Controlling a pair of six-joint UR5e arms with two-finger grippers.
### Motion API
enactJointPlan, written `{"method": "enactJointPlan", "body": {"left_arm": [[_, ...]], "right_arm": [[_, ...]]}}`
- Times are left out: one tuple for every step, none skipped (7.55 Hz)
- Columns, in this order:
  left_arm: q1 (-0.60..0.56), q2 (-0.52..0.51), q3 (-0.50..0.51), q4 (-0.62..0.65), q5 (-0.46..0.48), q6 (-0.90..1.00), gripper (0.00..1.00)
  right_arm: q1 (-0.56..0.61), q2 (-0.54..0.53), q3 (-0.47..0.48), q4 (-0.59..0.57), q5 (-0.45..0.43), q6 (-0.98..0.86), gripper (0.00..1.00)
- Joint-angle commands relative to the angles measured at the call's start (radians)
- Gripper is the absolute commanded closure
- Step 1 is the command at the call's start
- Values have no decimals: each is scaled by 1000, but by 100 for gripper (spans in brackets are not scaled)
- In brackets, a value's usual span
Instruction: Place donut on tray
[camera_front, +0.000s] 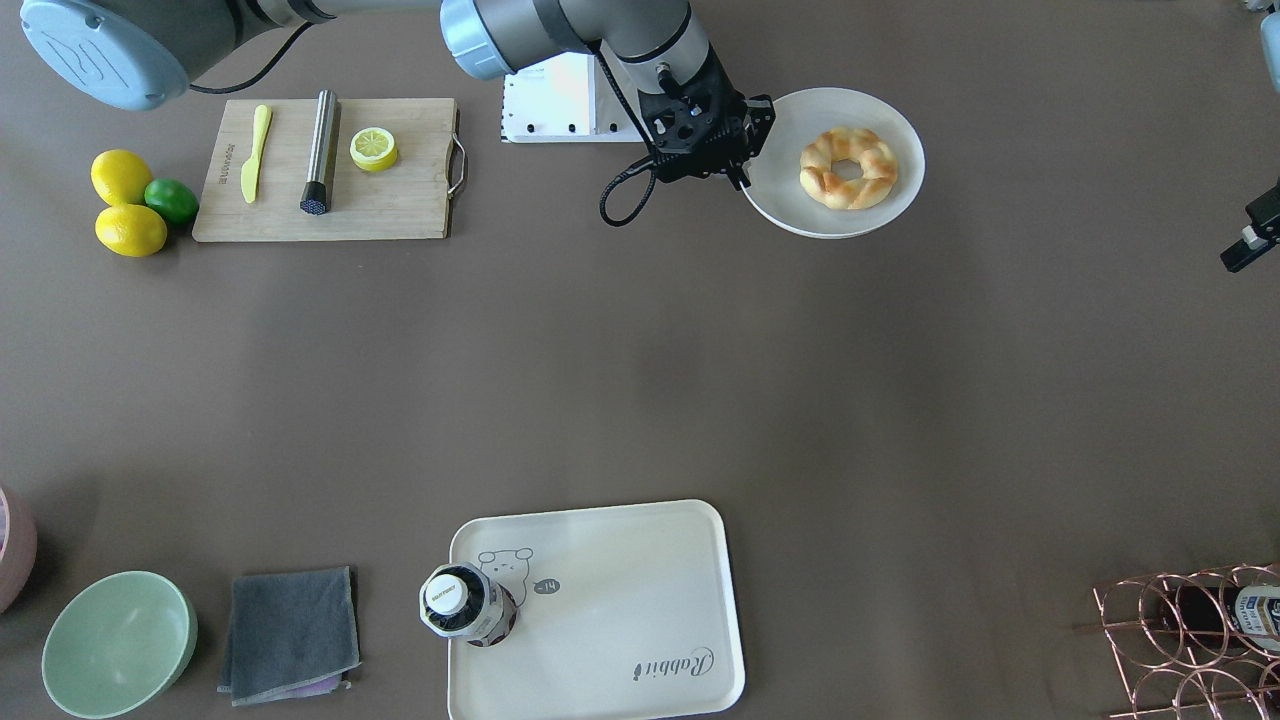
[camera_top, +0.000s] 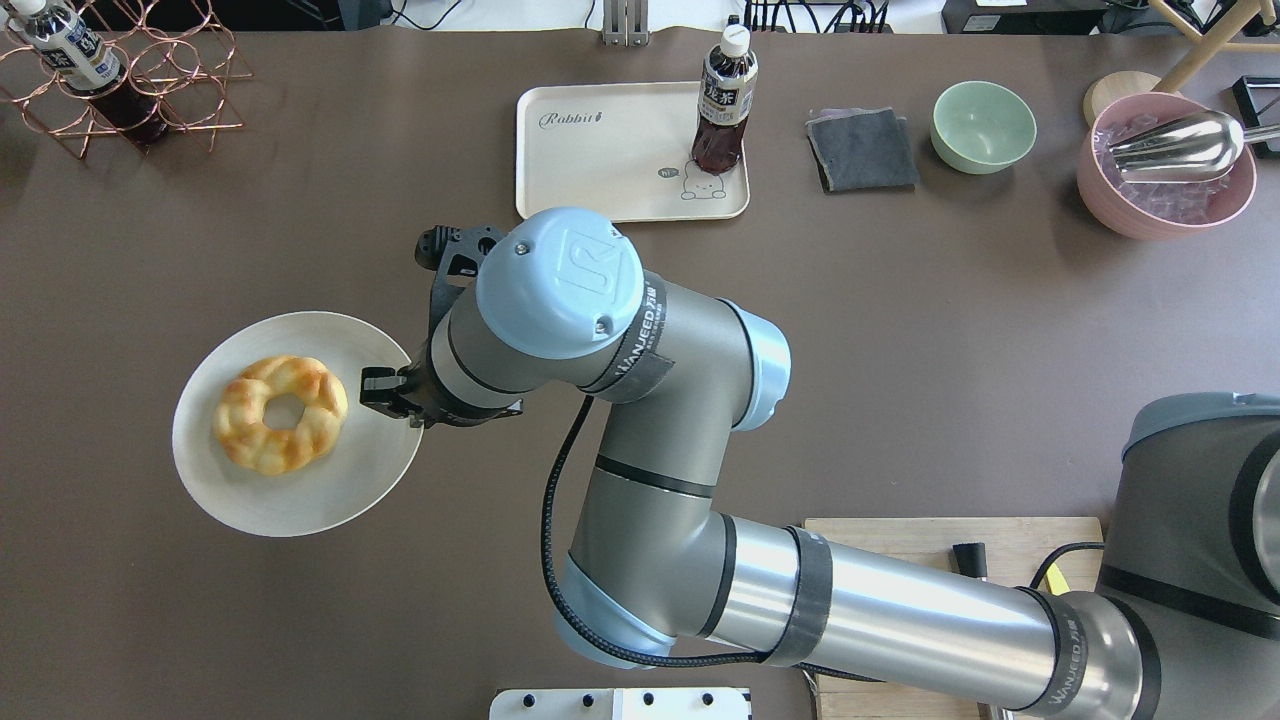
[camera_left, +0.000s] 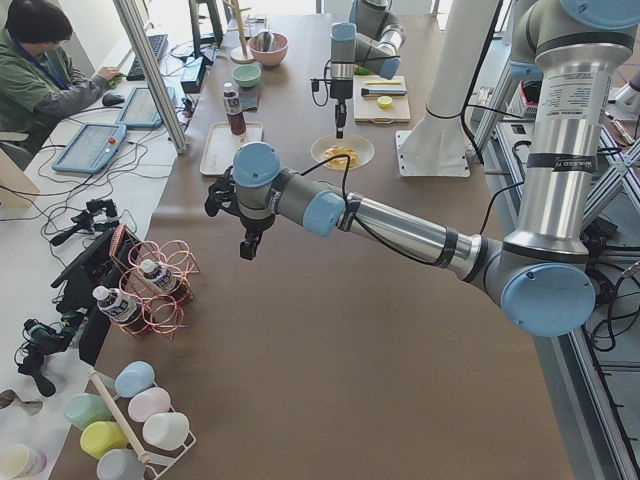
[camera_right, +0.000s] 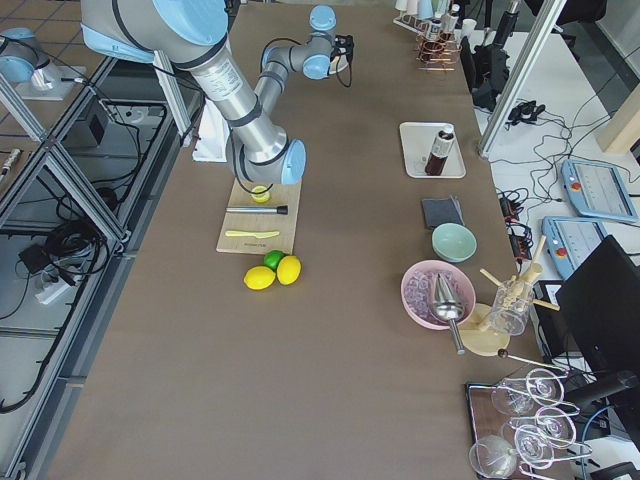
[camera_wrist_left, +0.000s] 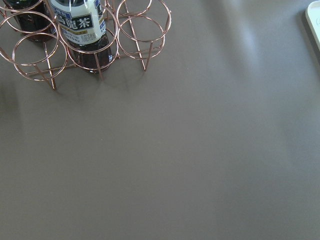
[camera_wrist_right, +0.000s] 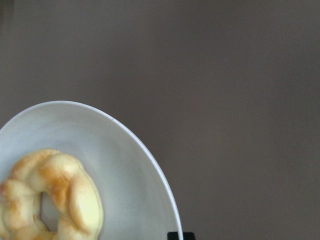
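the donut (camera_front: 848, 168) is seen lying flat in the middle of a round off-white plate (camera_front: 885, 112) held up above the robot's side of the tabletop (camera_front: 640, 370). the tray (camera_front: 640, 570) is found on the operators' side, well apart from the plate, so the donut is not yet on it. the tray corner by the bear drawing is occupied by an upright bottle (camera_front: 462, 603) with a white cap

the right arm is stretched across to the plate. the right claw (camera_top: 386, 388) is held pointing down over the plate's rim, beside the donut on the side nearer the arm. no contact with the donut is seen. only a small dark tip is caught at the lower edge of the right wrist view, but this claw is closed on the plate's rim

the left claw (camera_front: 1248, 243) is held above bare tabletop, well apart from both plate and tray. it is cut off by the edge of the front view and seen only small from the side, so its state cannot be told

a copper wire rack (camera_wrist_left: 90, 45) is recorded in the left wrist view, standing on the tabletop. a wooden cutting board (camera_front: 400, 205) carrying a lemon slice (camera_front: 373, 148) is noted on the robot's side, well apart from the plate. a green bowl (camera_front: 118, 643) and a folded grey cloth (camera_front: 290, 632) are noted beside the tray
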Motion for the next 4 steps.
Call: {"method": "enactJointPlan", "body": {"left_arm": [[93,46,21,-239,-18,-302,2],[132,43,20,-260,-18,-400,2],[157,62,18,-322,-15,-497,2],[196,94,27,-435,-9,-586,2]], "right_arm": [[-10,123,-144,-6,-21,37,100],[-1,166,-204,-6,-22,55,100],[22,169,-219,-7,-20,55,100],[42,174,-239,-3,-20,57,100]]}}
